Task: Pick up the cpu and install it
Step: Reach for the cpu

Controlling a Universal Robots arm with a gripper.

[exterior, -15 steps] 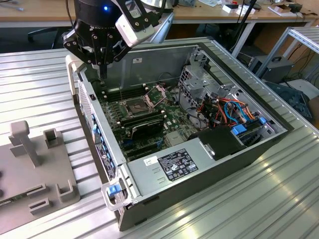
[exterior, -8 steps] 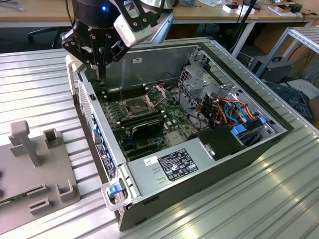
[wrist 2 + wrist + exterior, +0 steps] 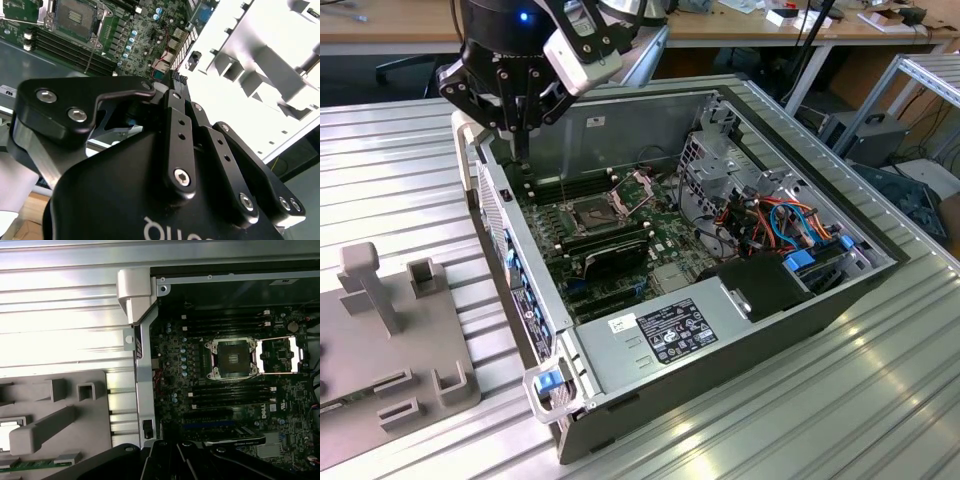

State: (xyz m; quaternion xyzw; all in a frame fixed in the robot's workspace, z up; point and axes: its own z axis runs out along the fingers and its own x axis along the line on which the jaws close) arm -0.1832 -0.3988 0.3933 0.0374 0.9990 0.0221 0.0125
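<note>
From my station I see the black claw (image 3: 522, 140) hanging over a corner of the open grey metal computer case (image 3: 525, 280), the corner at the exterior view's upper left, above the green motherboard (image 3: 665, 240). The claw is together.

In the first wrist view the cpu (image 3: 11, 432) looks like a small pale square chip. It appears to sit in a pocket of the flat grey fixture plate (image 3: 90, 440), toward the plate's side away from the case. It is washed out bright, so this is my reading, not a certainty.

The chip therefore lies outside the case, across the side wall from the claw. The dark square socket (image 3: 233, 358) is on the opposite side, uncovered, with its hinged metal frame (image 3: 282, 355) lying open beside it. Being square, the chip has no long axis to line up by.

The plate rests on the ribbed metal bench (image 3: 400, 170), just beside the case wall. An upright grey post (image 3: 375, 290) stands on the plate near the pocket, so room there looks tight.
</note>
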